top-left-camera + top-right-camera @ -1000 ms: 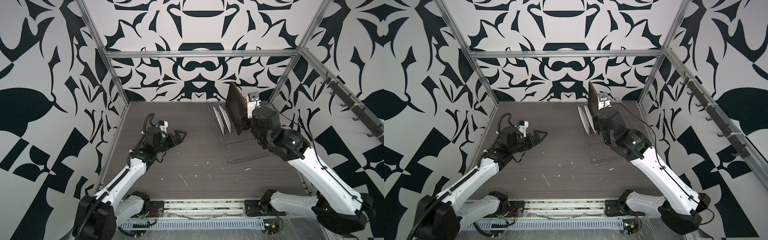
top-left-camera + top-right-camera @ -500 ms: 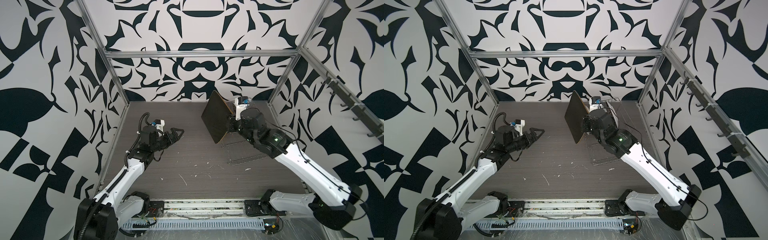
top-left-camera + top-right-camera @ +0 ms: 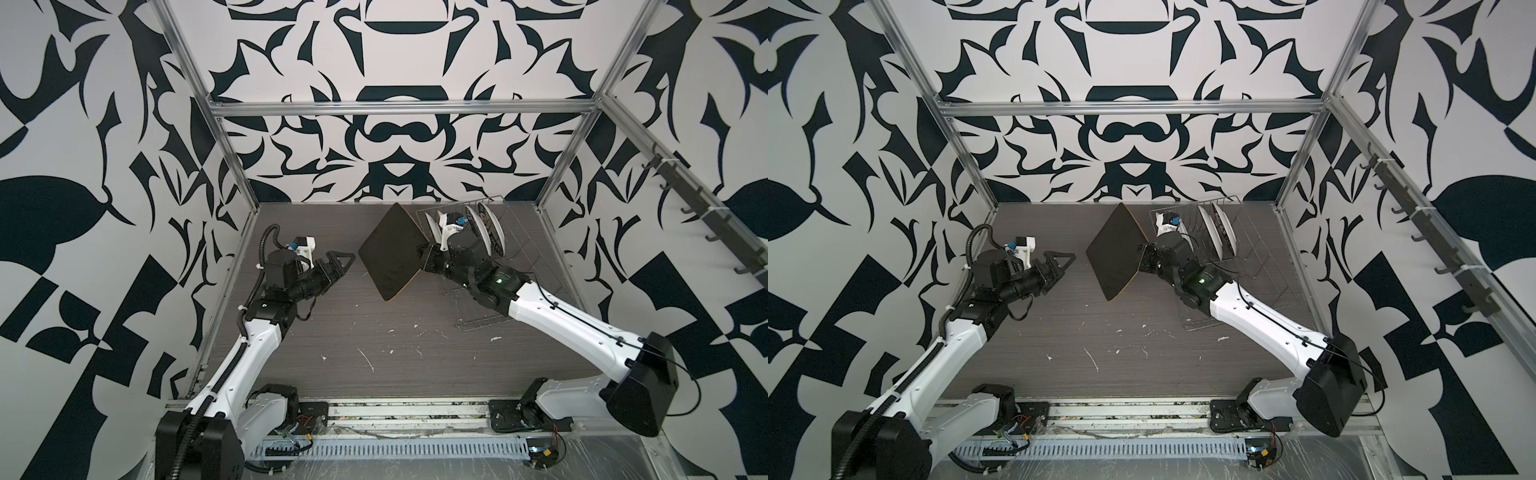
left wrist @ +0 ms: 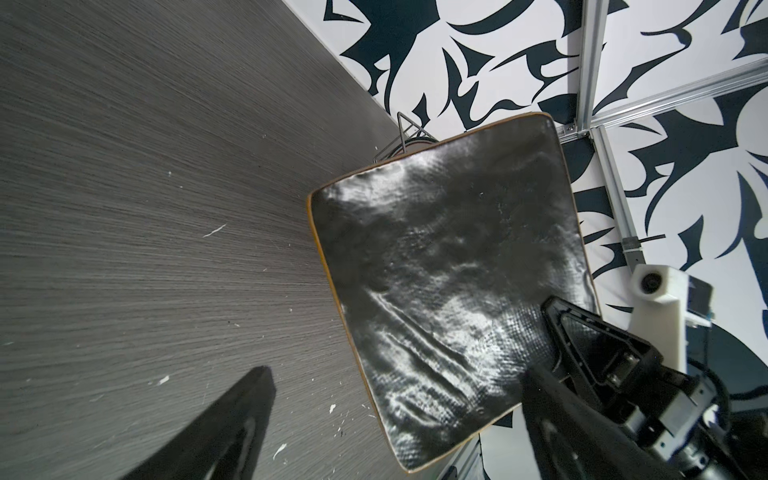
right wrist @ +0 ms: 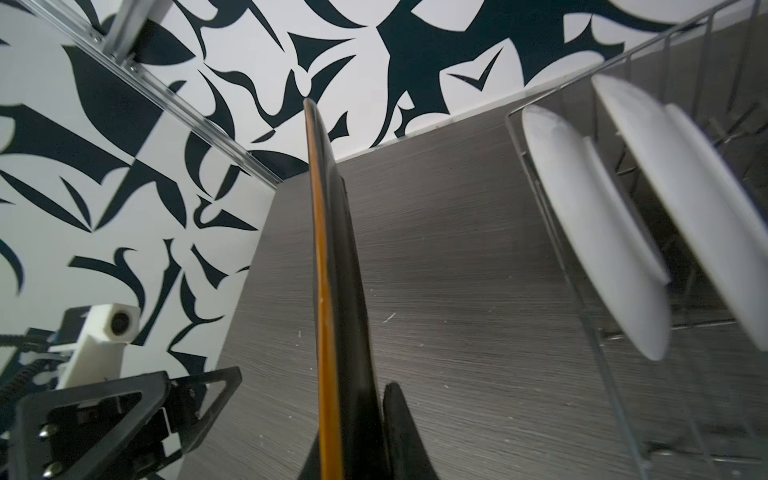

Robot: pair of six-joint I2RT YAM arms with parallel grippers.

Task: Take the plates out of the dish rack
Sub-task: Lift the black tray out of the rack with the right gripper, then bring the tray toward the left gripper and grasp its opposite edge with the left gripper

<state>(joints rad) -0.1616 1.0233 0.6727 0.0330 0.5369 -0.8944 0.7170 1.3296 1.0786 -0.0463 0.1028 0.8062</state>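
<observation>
The right end effector [image 3: 423, 254] is clamped on one rim of the dark plate [image 3: 390, 250], which hangs on edge and tilted in the air above the desk [image 3: 374, 332], clear of the rack [image 3: 478, 322] and just left of it. Gripping the rim alone leaves the broad face and the opposite edge free. That likely suits a handover, since the free side is turned toward the left end effector [image 3: 344, 261]. Its jaws stand wide apart, aimed at the plate's near corner, close to it but not touching. The right wrist view shows the plate [image 5: 328, 291] edge-on, its orange rim line running straight out from the grip.

White plates [image 3: 484, 226] stand upright between the prongs at the rack's far end, right behind the right wrist, so that arm has little room to swing back. Nothing lies between the open jaws and the plate. The desk below carries only small white flecks.
</observation>
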